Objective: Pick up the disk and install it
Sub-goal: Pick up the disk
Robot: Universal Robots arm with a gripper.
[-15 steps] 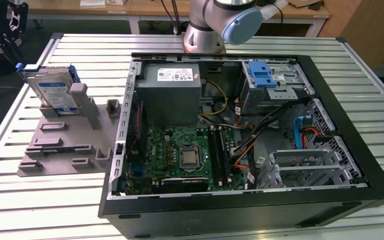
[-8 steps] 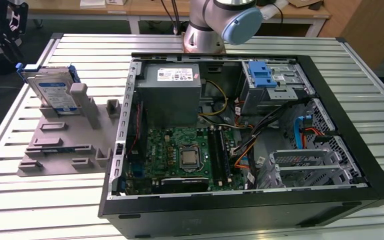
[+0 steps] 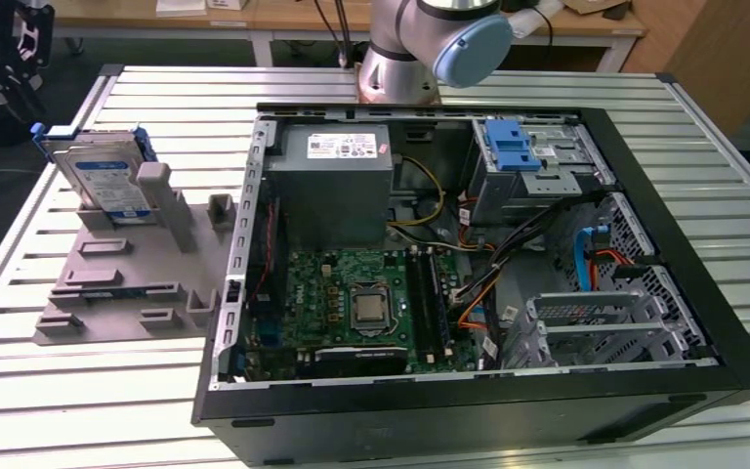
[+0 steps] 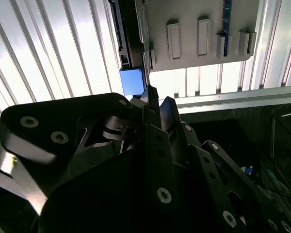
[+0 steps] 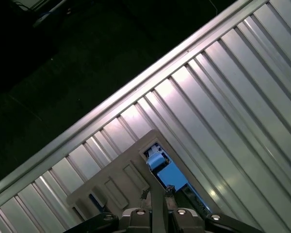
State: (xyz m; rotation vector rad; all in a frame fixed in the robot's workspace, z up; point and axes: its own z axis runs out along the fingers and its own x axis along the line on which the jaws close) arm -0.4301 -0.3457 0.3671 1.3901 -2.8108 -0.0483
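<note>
The disk (image 3: 104,178), a silver drive with a white-and-blue label in a blue caddy, stands on edge in the grey slotted fixture block (image 3: 128,269) at the exterior view's left. In both wrist views I look down on it from well above: its thin dark edge (image 4: 130,36) with a blue caddy tab, and its blue end (image 5: 166,170). My gripper (image 4: 157,97) hangs high over that end of the disk, apart from it. Its dark fingertips (image 5: 157,191) stand apart, open, with nothing between them.
An open computer case (image 3: 467,244) lies on the ribbed metal table (image 3: 36,401), with a blue drive bay (image 3: 512,147) at its far end. The arm's base (image 3: 398,68) stands behind the case. The table's edge (image 5: 136,87) runs near the fixture.
</note>
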